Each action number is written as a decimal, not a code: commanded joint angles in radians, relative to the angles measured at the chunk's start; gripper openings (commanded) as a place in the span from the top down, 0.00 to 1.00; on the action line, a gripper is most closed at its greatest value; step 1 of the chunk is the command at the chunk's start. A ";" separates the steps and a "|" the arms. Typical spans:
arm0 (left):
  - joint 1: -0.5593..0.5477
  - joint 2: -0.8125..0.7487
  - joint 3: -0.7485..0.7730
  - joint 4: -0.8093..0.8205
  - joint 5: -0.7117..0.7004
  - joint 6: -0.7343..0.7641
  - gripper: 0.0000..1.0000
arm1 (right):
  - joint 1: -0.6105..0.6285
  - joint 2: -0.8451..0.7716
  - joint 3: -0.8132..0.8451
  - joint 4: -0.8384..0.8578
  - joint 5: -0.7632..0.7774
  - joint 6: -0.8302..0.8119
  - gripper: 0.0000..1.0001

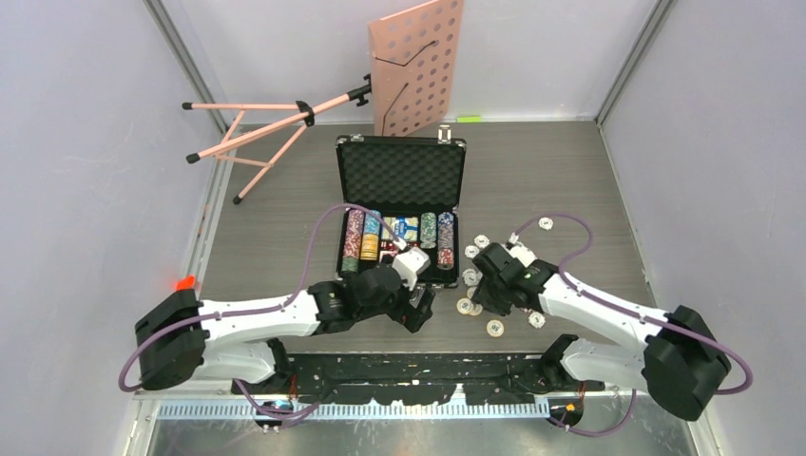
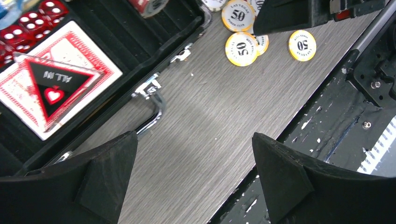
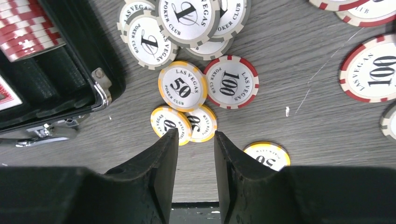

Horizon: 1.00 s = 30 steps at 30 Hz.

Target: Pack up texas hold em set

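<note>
A grey wood-grain table (image 1: 570, 190) was enclosed by pale walls. At its middle the black case (image 1: 400, 176) was laid open, with rows of chips (image 1: 361, 237), a card deck (image 2: 51, 88) and red dice (image 2: 32, 23) kept inside. Loose chips (image 1: 472, 277) were scattered just right of the case. The left gripper (image 2: 194, 140) was spread wide over bare table beside the case's handle (image 2: 152, 105), with nothing gripped. The right gripper (image 3: 196, 135) was narrowed to a slim gap with nothing seen inside it, its tips at two yellow chips (image 3: 170, 123).
</note>
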 commanded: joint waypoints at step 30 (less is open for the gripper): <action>-0.217 0.852 0.885 -0.581 -0.348 -0.520 0.00 | -0.009 -0.750 0.345 -0.551 0.689 -0.083 0.37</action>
